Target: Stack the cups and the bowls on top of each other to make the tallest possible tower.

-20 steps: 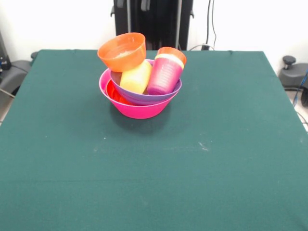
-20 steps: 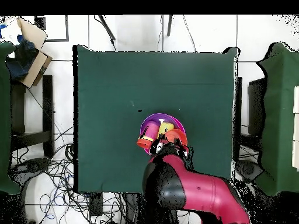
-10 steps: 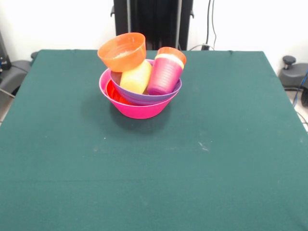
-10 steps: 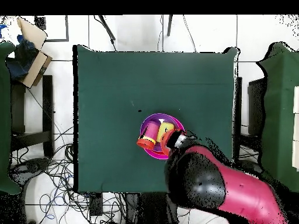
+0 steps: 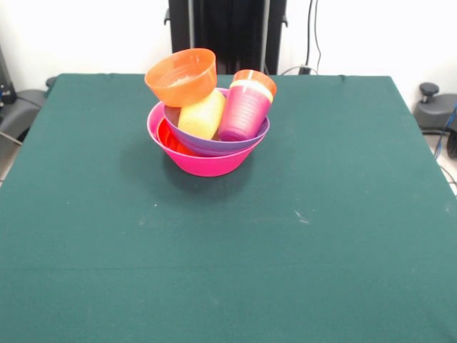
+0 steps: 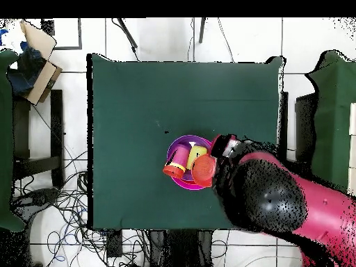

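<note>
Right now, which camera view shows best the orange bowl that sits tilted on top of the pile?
The front view shows it best: the orange bowl leans on a yellow cup, its side, rim and inside all visible. In the overhead view the orange bowl is only a small orange patch beside the robot arm.

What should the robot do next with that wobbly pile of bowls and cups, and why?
Probably lift off the tilted small orange bowl first. It leans on a slanting yellow cup beside a tipped pink cup, all loose inside the purple bowl in the big pink bowl. Nothing nests squarely, so more pieces would likely slide off.
</note>
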Robot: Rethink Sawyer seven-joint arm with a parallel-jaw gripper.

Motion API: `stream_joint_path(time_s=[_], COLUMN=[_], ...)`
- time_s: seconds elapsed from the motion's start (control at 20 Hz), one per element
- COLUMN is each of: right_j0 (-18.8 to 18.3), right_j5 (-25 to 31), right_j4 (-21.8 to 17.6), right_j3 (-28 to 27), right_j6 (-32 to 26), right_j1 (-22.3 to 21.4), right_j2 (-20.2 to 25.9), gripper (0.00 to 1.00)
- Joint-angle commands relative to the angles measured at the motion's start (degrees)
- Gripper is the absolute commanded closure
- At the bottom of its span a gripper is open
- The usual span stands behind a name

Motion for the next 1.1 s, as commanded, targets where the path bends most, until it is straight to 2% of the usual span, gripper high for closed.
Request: stream_joint_path(time_s=[0.05,0.2,0.5,0.8,0.9,1.1], right_j0=[-1.9,-3.6,-5.0,-6.7,-7.2,-7.9], right_j5=[6.7,8.7,12.5,15.4,14.1,13.3], right_j4=[-0.2,0.0,-2.5,-1.3,-0.7,-2.5], right_j3=[-2.5,-3.4,-6.0,-6.2,-4.5,-6.2], right_j6=[-18.3,-19.7,-19.3,-20.5,-20.6,-19.5], right_j1=[3.9,2.8,1.7,-2.4,-3.3,-1.4], right_j2=[8.7,10.1,11.5,12.4,12.7,14.1], gripper=[0.0,0.0,0.0,0.0,0.0,0.0])
